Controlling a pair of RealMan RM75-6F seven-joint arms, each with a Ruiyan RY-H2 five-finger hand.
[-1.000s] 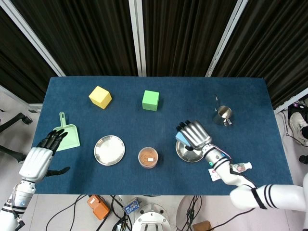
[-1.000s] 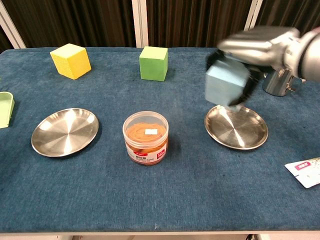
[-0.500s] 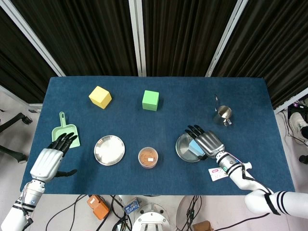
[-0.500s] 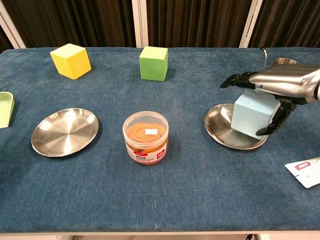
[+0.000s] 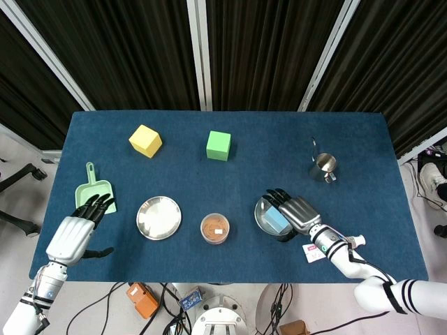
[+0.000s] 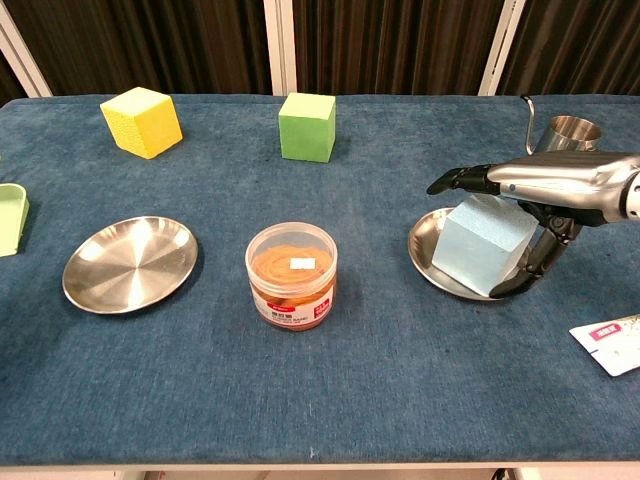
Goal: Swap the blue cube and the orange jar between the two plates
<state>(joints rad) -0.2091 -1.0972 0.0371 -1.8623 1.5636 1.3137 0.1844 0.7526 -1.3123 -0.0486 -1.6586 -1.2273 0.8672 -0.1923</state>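
Head view: the right hand (image 5: 293, 213) has opened around the blue cube (image 5: 276, 218) on the right plate (image 5: 262, 216); the left hand (image 5: 72, 236) hovers open near the green dustpan (image 5: 96, 195). The orange jar (image 5: 215, 228) stands on the cloth between the plates.

Chest view: the cube (image 6: 482, 245) sits tilted in the plate (image 6: 424, 244), lower than half a second ago (then held clear above it). Placing seems in hand; next, draw the open hand away from the cube, then carry the jar (image 6: 291, 275) to the left plate (image 6: 129, 263).

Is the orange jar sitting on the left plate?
No, the orange jar stands on the blue cloth between the plates, apart from the bare left plate.
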